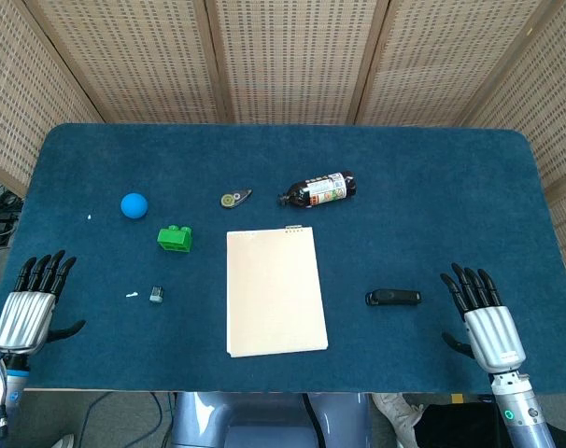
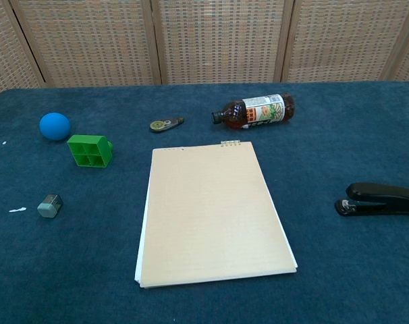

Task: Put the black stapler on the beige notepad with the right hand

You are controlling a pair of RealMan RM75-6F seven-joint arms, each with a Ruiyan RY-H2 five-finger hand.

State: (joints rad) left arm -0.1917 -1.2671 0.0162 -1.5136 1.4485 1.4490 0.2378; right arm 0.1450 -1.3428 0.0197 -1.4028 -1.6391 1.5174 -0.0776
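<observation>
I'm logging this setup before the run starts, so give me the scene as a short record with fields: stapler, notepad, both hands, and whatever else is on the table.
stapler: black stapler lying flat on the blue table, right of the pad, untouched
notepad: beige notepad flat at table centre, nothing on it
right hand: right hand near the front edge, fingers spread, holding nothing
left hand: left hand at the front left edge, fingers spread, holding nothing
other items: brown bottle on its side, blue ball, green block, small grey object
</observation>
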